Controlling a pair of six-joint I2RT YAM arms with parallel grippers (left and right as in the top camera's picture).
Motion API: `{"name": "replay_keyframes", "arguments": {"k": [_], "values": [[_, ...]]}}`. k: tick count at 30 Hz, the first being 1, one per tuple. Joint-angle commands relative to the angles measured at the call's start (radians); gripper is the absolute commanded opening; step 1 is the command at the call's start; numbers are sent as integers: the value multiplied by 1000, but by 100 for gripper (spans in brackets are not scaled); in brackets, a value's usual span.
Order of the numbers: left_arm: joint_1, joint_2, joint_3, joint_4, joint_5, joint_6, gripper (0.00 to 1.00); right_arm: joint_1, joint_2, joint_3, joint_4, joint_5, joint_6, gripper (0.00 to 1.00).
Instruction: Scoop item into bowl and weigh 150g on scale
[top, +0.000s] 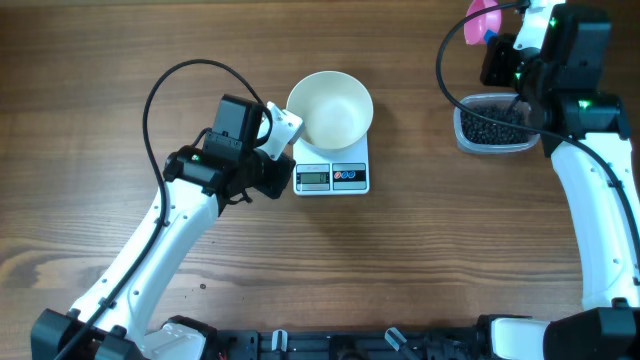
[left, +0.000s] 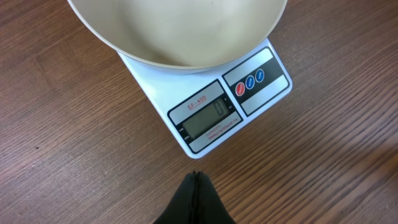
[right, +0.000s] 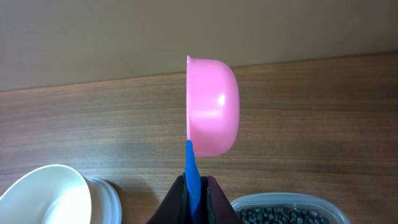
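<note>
The white bowl (top: 330, 108) stands empty on the white scale (top: 332, 176), whose display (left: 206, 123) is lit. The item, small black beans (top: 492, 124), fills a clear tub (top: 462, 140) at the far right. My right gripper (right: 198, 177) is shut on the blue handle (right: 193, 167) of a pink scoop (right: 214, 106). It holds the scoop on its side above the table, just behind the tub; in the overhead view the scoop (top: 482, 18) shows at the top edge. My left gripper (left: 196, 175) is shut on nothing and hovers just to the left of the scale's display.
The left arm (top: 150, 260) reaches from the front left to the scale's left side. The right arm (top: 600, 200) runs along the table's right edge. Bare wooden table (top: 430, 260) lies between the arms.
</note>
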Motion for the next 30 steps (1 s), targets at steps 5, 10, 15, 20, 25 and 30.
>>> {"name": "replay_keyframes", "arguments": {"k": [5,10,15,20,25,30], "values": [[-2,-6,1,-18,12,22,4,3,-10,16,-1,14,-22,4],[-2,-6,1,-41,12,18,4,3,-10,16,-1,14,-21,4],[-2,-6,1,-69,12,19,4,3,-10,16,0,14,-21,4],[-2,-6,1,-39,12,27,4,3,-10,16,1,14,-21,4],[-2,-6,1,-24,12,84,4,3,-10,16,2,14,-21,4],[0,-7,1,-8,12,105,4,3,-10,16,2,14,-21,4]]}}
